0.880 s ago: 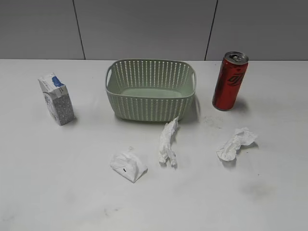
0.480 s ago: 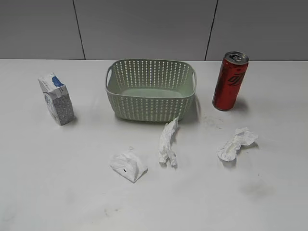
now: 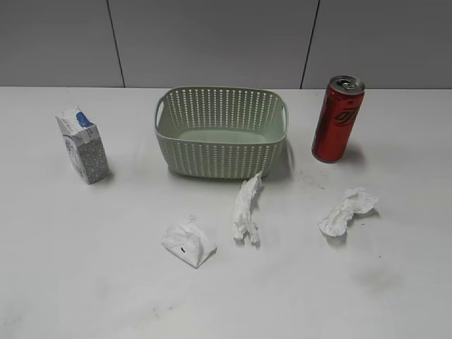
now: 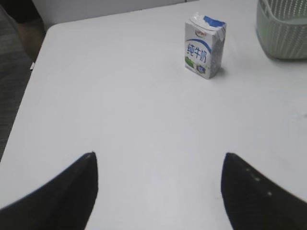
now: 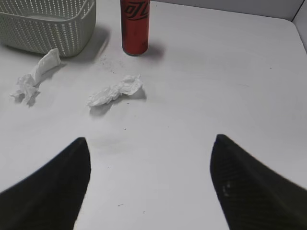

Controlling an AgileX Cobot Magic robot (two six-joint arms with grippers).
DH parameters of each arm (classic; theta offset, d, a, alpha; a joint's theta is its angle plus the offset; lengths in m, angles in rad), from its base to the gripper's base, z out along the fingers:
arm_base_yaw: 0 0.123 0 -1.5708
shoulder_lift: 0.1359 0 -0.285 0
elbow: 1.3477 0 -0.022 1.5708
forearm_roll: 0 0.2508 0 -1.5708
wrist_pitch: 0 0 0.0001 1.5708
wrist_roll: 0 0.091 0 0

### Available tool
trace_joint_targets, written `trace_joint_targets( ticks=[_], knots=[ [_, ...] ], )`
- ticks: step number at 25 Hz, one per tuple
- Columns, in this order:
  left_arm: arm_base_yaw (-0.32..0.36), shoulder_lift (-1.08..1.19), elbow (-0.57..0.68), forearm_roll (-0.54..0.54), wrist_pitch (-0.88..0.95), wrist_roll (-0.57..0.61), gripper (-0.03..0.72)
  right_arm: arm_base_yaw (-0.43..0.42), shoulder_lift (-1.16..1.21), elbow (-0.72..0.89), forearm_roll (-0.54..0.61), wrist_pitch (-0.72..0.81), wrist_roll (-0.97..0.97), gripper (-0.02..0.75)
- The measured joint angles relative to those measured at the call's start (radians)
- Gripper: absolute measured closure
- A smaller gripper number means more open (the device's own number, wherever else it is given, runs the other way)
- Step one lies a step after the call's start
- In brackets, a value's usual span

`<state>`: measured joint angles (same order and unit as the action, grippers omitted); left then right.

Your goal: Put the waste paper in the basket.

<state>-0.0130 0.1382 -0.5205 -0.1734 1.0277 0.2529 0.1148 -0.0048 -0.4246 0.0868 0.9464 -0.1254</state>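
Note:
Three white paper wads lie on the white table in front of the pale green basket [image 3: 221, 131]: a flat wad [image 3: 188, 242] at the left, a long twisted wad [image 3: 247, 208] in the middle, and a crumpled wad [image 3: 347, 210] at the right. The basket is empty. My left gripper [image 4: 158, 160] is open over bare table, far from the wads. My right gripper [image 5: 150, 143] is open and empty, with the right wad [image 5: 115, 90] and the twisted wad [image 5: 36, 76] ahead of it. Neither gripper shows in the exterior view.
A red can [image 3: 338, 119] stands right of the basket, also in the right wrist view [image 5: 135, 26]. A white-and-blue carton [image 3: 82, 145] stands left of the basket, also in the left wrist view [image 4: 205, 45]. The table's left edge [image 4: 29, 96] is near.

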Motion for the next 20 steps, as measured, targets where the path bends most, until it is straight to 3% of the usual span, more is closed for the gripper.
trace_joint_targets(
  ticks=[4,7,20],
  knots=[
    [-0.004,0.137,-0.023,-0.048,-0.11,0.067,0.102,0.0,0.0,0.0,0.0,0.0,0.001,0.149],
    [-0.048,0.232,-0.032,-0.055,-0.19,0.08,0.102,0.0,0.0,0.0,0.0,0.0,0.001,0.149],
    [-0.359,0.838,-0.237,0.008,-0.277,0.085,0.11,0.0,0.0,0.0,0.0,0.0,0.001,0.149]
  ],
)
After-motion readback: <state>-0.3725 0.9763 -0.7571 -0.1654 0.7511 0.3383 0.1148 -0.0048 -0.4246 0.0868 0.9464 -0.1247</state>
